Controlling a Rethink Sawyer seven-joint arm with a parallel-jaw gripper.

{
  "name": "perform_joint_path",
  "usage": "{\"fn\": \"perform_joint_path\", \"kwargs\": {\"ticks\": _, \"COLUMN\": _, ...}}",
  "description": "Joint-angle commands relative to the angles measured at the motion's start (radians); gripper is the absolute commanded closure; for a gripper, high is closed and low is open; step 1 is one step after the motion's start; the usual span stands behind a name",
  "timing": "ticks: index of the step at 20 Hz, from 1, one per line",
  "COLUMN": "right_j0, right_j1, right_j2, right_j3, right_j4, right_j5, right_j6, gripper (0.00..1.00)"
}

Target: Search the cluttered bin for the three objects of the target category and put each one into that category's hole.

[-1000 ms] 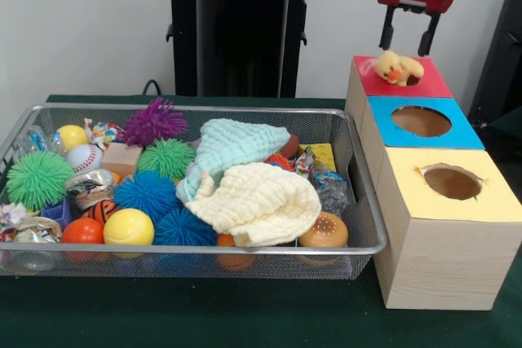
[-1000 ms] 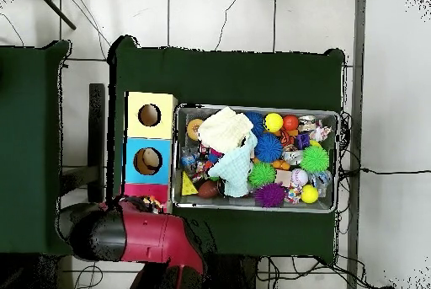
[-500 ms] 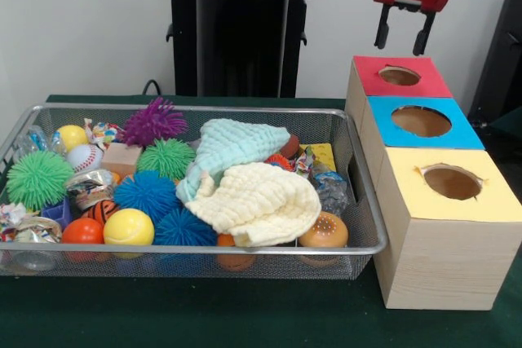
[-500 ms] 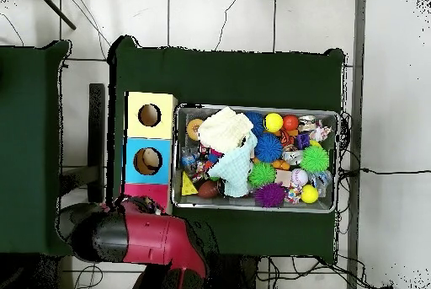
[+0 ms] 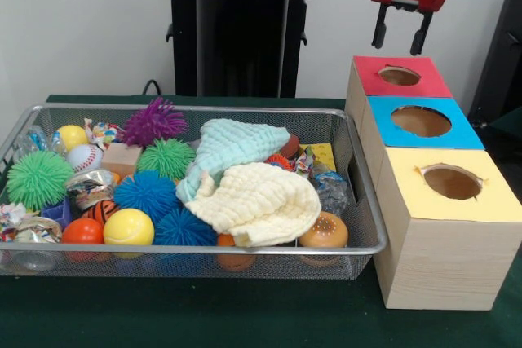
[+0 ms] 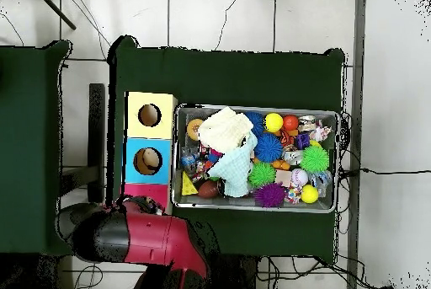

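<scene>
The silver wire-mesh bin (image 5: 359, 201), lower left of the front view, is heaped with spiky balls and two cloths. The red-and-black hand (image 5: 400, 38) hangs empty, fingers apart, above the red-topped wooden box's hole (image 5: 400, 76) (contents unseen). Searching likely remains.

- In the front view the wire bin (image 5: 359, 201) stands on the table (image 5: 245, 315), left of a row of three boxes (image 5: 444, 234).
- The boxes touch one behind another, each with a hole on top.
- Two cloths (image 5: 257, 201) lie on the balls (image 5: 128, 226) in the bin.
- The gripper (image 5: 400, 32) hangs above the farthest box.
</scene>
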Motion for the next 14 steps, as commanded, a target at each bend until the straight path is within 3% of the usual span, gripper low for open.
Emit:
{"fn": "perform_joint_path", "kwargs": {"ticks": 1, "right_j0": -0.030, "right_j1": 0.019, "right_j2": 0.020, "right_j3": -0.022, "right_j4": 0.029, "right_j5": 0.028, "right_j6": 0.201, "gripper": 0.00}}
{"fn": "perform_joint_path", "kwargs": {"ticks": 12, "right_j0": -0.035, "right_j1": 0.032, "right_j2": 0.022, "right_j3": -0.017, "right_j4": 0.026, "right_j5": 0.007, "right_j6": 0.199, "gripper": 0.00}}
{"fn": "perform_joint_path", "kwargs": {"ticks": 14, "right_j0": -0.045, "right_j1": 0.061, "right_j2": 0.014, "right_j3": -0.033, "right_j4": 0.010, "right_j5": -0.008, "right_j6": 0.187, "gripper": 0.00}}
